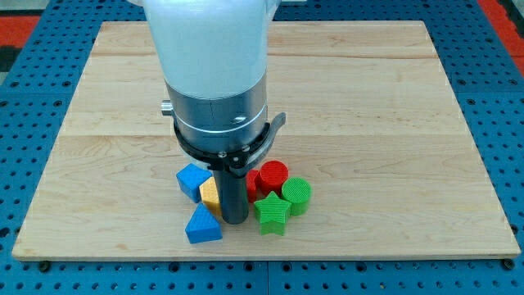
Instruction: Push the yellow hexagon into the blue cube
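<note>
The yellow hexagon lies low in the middle of the board, half hidden behind my rod. It touches the blue cube, which sits just to its upper left. My tip rests on the board right against the yellow hexagon's right side. A blue triangle lies just below the hexagon, to the tip's lower left.
A red cylinder, a green cylinder and a green star cluster just right of the tip. A red block shows partly behind the rod. The arm's wide body hides the board's upper middle. The wooden board lies on a blue pegboard.
</note>
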Tool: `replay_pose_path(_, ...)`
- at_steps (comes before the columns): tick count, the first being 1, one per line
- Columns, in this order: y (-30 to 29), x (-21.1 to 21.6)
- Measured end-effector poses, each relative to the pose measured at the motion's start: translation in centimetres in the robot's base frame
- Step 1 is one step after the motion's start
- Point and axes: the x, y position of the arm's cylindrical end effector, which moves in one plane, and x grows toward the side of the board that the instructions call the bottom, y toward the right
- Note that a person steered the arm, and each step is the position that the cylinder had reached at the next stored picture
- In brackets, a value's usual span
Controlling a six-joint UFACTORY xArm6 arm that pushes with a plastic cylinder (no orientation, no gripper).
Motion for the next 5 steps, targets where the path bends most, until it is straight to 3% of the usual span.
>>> replay_pose_path(4, 0.4, 0.9)
replay_pose_path(5, -0.7, 4.7)
